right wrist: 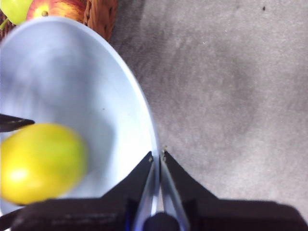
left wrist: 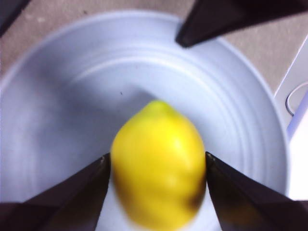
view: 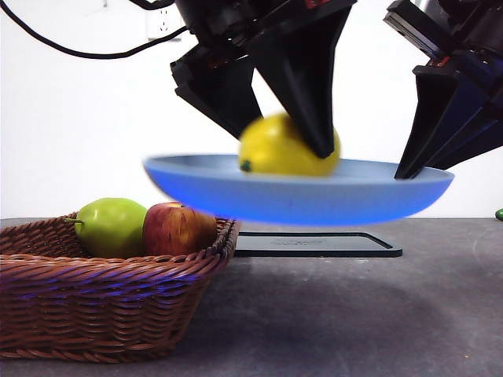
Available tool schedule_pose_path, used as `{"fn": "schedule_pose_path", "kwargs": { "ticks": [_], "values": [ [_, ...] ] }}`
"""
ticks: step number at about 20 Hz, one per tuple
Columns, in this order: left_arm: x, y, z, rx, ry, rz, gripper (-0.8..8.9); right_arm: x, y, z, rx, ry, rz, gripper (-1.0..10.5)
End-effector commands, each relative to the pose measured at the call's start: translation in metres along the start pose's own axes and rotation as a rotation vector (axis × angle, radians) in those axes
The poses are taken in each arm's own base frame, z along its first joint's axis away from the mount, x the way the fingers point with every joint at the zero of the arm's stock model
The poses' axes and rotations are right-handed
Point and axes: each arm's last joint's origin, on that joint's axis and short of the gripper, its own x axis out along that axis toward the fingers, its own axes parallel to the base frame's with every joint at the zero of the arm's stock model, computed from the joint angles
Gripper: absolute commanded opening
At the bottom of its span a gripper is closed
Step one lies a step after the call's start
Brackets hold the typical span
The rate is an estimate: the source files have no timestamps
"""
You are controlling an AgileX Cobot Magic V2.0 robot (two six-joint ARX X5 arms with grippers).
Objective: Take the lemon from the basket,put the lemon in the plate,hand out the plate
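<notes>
At the left of the front view the basket (view: 110,298) sits on the grey table (view: 354,314), with a green pear-like fruit (view: 110,226) and a red-yellow apple (view: 177,228) resting side by side inside it, touching. Behind the basket's right edge a flat black tray (view: 314,245) lies on the table.

Above all this the plate (view: 299,192) hangs in the air, clear of the table and roughly level, matte blue and slightly blurred. The lemon (view: 287,145) lies in it on its side, long axis about horizontal, its small dark tip pointing left toward the basket side. It is smooth, bright yellow and oval.

My left gripper (left wrist: 158,166) reaches down into the plate with one jaw on each flank of the lemon, opening to let go of it.

At the right, my right gripper (right wrist: 157,156) pinches the plate's rim, jaws pressed together on the thin blue edge, holding the plate up.
</notes>
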Motion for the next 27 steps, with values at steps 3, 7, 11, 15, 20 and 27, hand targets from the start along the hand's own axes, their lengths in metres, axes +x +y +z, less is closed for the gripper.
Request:
{"fn": "schedule_pose_path", "kwargs": {
  "ticks": [3,7,11,15,20,27],
  "values": [
    [-0.002,-0.005,0.006,-0.011,-0.012,-0.008,3.76,-0.001,0.004,0.005,-0.017,-0.014,0.016,0.0],
    [-0.014,-0.005,0.014,-0.029,-0.021,-0.007,3.76,-0.001,0.004,0.005,-0.018,-0.014,0.015,0.0],
    [-0.042,-0.004,0.029,-0.028,-0.008,-0.002,3.76,-0.001,0.003,0.006,-0.016,-0.017,0.013,0.0],
    [-0.073,-0.003,0.038,-0.021,0.003,0.012,3.76,-0.003,0.002,0.009,-0.007,-0.029,0.008,0.0],
    [-0.117,0.007,0.019,-0.012,0.028,0.167,3.76,-0.014,-0.002,0.036,-0.012,-0.055,-0.022,0.0],
    [-0.174,0.034,-0.012,-0.141,-0.021,0.241,3.75,-0.010,-0.015,0.106,-0.009,-0.076,-0.069,0.0]
  ]
}}
